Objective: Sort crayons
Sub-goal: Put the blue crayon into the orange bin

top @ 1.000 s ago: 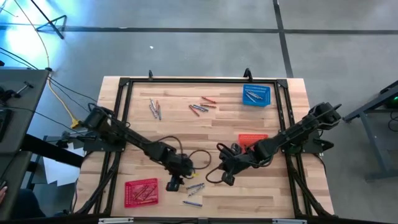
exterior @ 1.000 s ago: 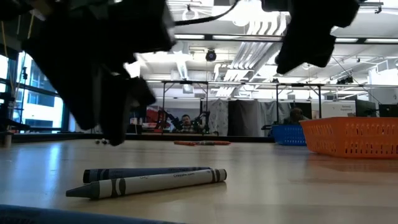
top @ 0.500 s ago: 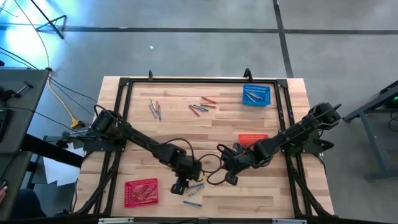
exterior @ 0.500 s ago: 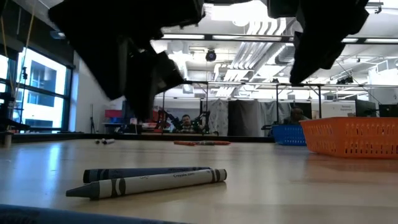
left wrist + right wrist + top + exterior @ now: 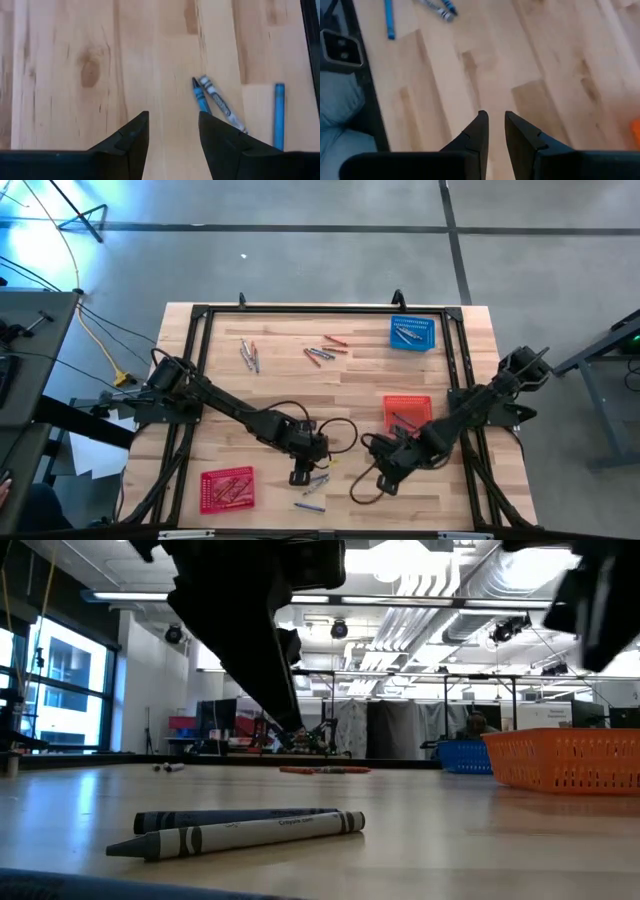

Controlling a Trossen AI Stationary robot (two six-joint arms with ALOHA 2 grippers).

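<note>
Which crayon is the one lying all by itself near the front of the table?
Find the red basket at the table's front left corner. Just right of it lie a touching pair of crayons and, nearer the edge, a lone crayon. It is plain bright blue and touches nothing.

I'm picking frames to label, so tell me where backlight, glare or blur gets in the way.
Low view: bright ceiling lights backlight the arms into black silhouettes; the two crayons near the lens stay readable, and the orange basket is clear. High view: even light, crayons tiny. Left wrist view: the left gripper is in shade, the wood well lit. Right wrist view: the wood looks soft, slightly blurred.
</note>
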